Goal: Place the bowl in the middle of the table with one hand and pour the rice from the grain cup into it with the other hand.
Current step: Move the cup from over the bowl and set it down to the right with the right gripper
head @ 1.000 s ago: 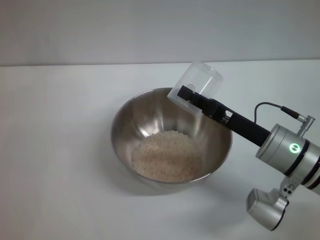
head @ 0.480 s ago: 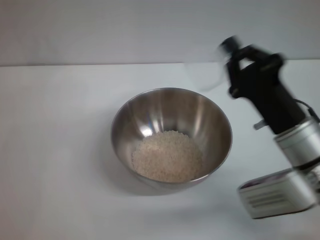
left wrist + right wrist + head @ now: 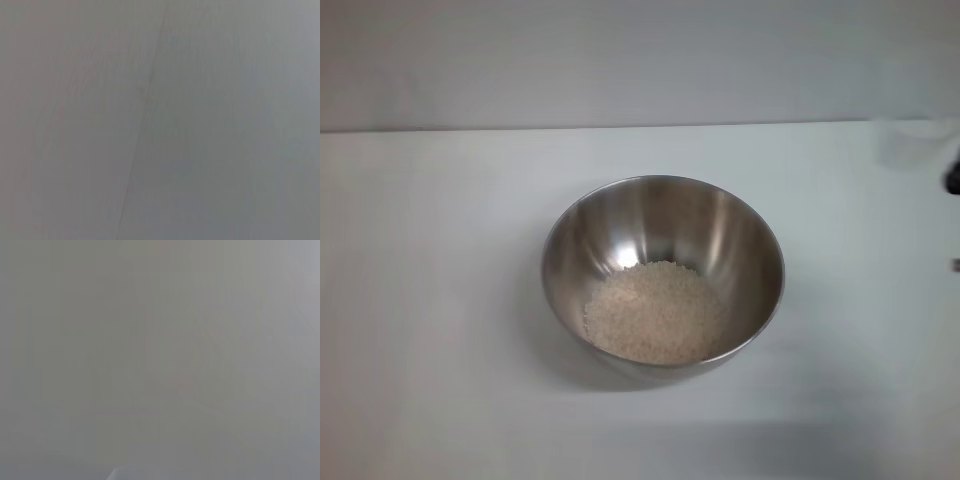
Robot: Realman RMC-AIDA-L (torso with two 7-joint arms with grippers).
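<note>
At the centre of the frame we see the bowl [image 3: 663, 272], round brushed steel with deep curved walls, on the plain white table [image 3: 430, 300], a loose cream pile of rice [image 3: 655, 312] inside. Far right, we make out the faint clear grain cup [image 3: 916, 142] and a dark sliver of the right gripper [image 3: 953, 178]; its claw state we cannot tell.

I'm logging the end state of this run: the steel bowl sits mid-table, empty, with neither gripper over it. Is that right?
Not quite. The bowl is not empty: the head view shows a pile of rice in its bottom. The rest holds: it sits about mid-table, and no gripper is above it.
</note>
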